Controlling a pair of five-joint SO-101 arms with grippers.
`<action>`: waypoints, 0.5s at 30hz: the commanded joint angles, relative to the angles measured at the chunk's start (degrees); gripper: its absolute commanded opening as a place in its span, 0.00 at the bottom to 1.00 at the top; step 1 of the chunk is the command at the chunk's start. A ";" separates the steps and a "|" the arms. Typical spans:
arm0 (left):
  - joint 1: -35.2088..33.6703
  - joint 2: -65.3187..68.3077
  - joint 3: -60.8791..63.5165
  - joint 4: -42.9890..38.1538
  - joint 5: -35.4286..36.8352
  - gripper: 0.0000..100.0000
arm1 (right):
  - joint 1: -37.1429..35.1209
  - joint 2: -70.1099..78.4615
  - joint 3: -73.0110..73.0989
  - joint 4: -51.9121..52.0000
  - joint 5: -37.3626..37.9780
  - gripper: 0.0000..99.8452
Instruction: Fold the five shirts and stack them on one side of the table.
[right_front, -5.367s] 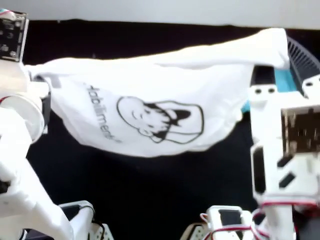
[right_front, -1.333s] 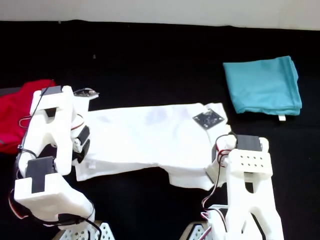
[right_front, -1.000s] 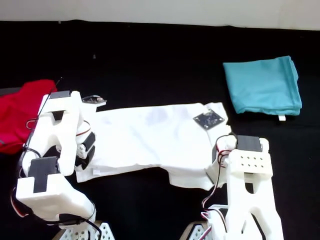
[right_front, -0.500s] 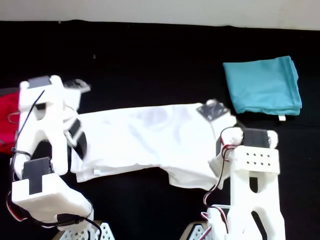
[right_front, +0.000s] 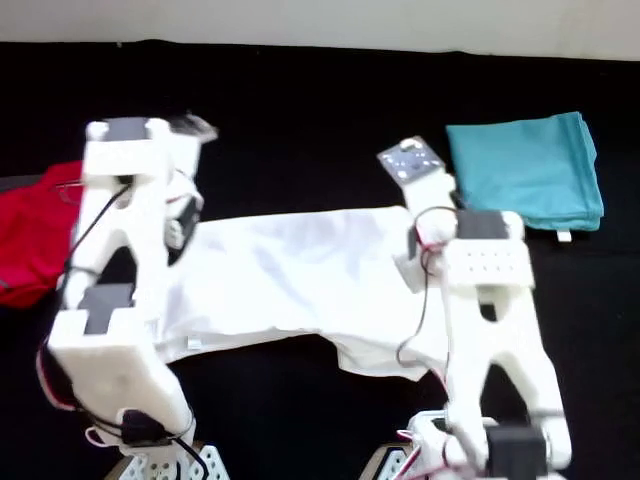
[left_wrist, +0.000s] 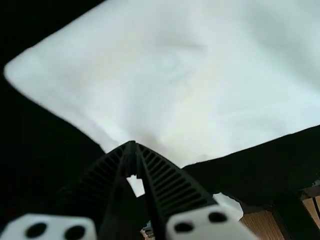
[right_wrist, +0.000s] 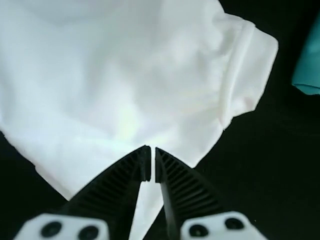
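A white shirt (right_front: 300, 280) lies flat on the black table (right_front: 300, 110) as a long strip folded lengthwise. My left gripper (left_wrist: 132, 146) hovers shut over the shirt's left end (left_wrist: 175, 75), with nothing between its fingers. My right gripper (right_wrist: 150, 150) hangs shut above the right end with the sleeve (right_wrist: 240, 70), also holding nothing. A folded teal shirt (right_front: 525, 170) rests at the back right. A crumpled red shirt (right_front: 35, 230) lies at the left edge, partly hidden behind the left arm.
The teal shirt's corner (right_wrist: 307, 70) lies close to the white sleeve, with a strip of bare table between them. Bare black cloth stretches behind the white shirt. The arm bases stand at the front edge (right_front: 420, 460).
Seconds ago the white shirt hung stretched between both grippers; it now lies on the table. In the last second both arms rose off its ends and shifted toward the back.
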 joint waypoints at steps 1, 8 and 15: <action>0.31 6.81 -1.89 -2.37 0.62 0.01 | -0.31 8.22 -2.51 -8.13 -1.14 0.01; -5.05 19.03 -16.04 -4.13 0.62 0.01 | 0.13 22.99 -7.25 -23.69 -1.14 0.01; -6.55 32.66 -42.59 -4.04 0.53 0.01 | -0.66 39.87 -28.00 -23.25 -1.23 0.01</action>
